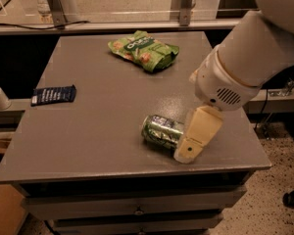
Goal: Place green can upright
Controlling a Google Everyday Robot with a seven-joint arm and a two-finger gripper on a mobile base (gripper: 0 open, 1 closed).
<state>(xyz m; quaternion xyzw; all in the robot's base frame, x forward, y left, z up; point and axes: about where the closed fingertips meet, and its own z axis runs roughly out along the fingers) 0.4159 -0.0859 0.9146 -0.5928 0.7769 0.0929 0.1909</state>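
The green can [160,130] lies on its side on the grey table [103,106], near the front edge, right of centre. Its silver top faces left. My gripper [190,150] reaches down from the white arm [245,62] at the right. Its cream finger [198,133] hangs above the can's right end and covers part of it. Only this one finger shows.
A crinkled green snack bag [144,49] lies at the back of the table. A flat dark blue packet [54,94] lies at the left edge. The table's front edge runs just below the can. Drawers sit under the tabletop.
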